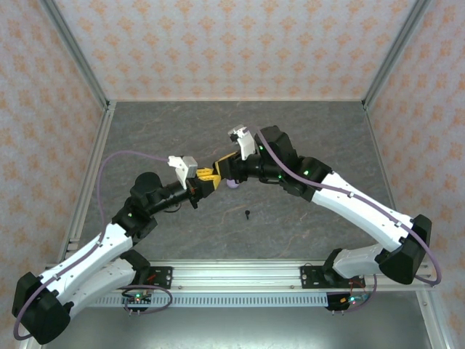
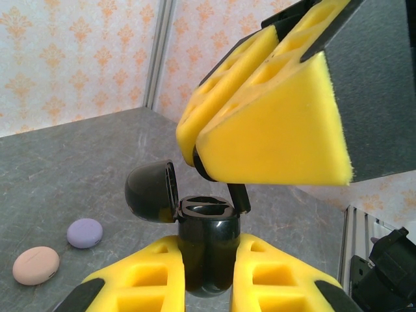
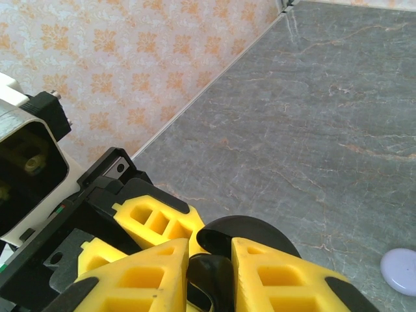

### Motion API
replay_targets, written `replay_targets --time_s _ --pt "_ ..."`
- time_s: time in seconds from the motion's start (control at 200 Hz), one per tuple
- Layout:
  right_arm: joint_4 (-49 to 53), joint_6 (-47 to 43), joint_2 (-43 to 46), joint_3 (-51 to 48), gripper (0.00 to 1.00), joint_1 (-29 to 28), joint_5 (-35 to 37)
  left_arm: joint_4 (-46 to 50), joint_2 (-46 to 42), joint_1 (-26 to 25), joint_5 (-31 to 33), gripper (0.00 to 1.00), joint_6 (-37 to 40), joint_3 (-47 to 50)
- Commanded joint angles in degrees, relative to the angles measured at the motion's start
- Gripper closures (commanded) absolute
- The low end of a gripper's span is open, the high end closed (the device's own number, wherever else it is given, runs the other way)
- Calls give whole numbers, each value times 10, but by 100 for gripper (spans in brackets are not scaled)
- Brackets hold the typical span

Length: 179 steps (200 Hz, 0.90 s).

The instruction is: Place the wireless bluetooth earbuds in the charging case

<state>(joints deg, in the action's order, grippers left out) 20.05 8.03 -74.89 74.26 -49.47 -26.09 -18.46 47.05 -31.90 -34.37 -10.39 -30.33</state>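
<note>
A black charging case (image 2: 207, 224) stands upright between the yellow fingers of my left gripper (image 2: 208, 255), which is shut on it. Its lid (image 2: 153, 192) hangs open to the left. Just above it my right gripper (image 2: 197, 148) is shut on a black earbud, whose stem (image 2: 239, 197) points down at the case's right rim. In the right wrist view that earbud (image 3: 224, 281) sits between the fingers of the right gripper (image 3: 211, 257), with the case lid (image 3: 250, 235) right behind it. Both grippers meet above mid-table (image 1: 216, 174). A second black earbud (image 1: 248, 214) lies loose on the table.
A lilac round case (image 2: 85, 233) and a pale pink one (image 2: 36, 265) lie on the grey table beyond the grippers. The lilac case (image 1: 232, 183) is just under the right gripper. Patterned walls and metal posts (image 1: 80, 80) close in the table.
</note>
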Motion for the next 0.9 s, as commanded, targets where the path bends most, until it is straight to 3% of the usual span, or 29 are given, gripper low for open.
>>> replay_targets --time_s 0.0,0.891 --pt "-27 -12 7 12 77 -4 28 -25 1 -5 -8 100 10 -22" --pt "-50 -4 -2 -12 78 -3 26 -54 12 -5 10 100 -21 -23"
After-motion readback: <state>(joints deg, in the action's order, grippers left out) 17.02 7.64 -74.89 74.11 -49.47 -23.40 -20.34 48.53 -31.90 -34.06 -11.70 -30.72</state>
